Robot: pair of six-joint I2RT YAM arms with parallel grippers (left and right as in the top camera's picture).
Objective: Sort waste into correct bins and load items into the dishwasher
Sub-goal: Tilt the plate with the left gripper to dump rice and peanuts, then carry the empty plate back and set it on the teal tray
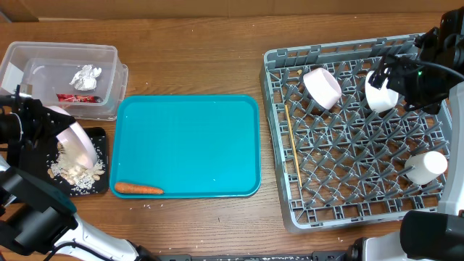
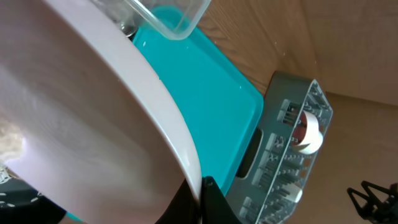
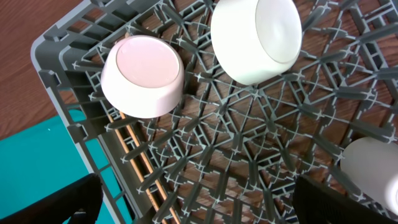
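1. White round plate (image 1: 76,141) hangs tilted over the black tray (image 1: 102,139) of pale food scraps (image 1: 72,172); the left gripper (image 2: 200,194) is clamped on its rim.
2. Orange carrot (image 1: 138,189) lies on the teal plastic tray (image 1: 188,138) alongside.
3. Right gripper (image 3: 199,202) hovers spread wide, grasping nothing, above the grey plastic dish rack (image 1: 277,145); a white cup (image 1: 382,93) sits just beside it.

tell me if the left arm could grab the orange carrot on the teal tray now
Probably not yet: the left hand is shut on a tilted white plate. The orange carrot lies uncovered at the teal plastic tray corner nearest it.
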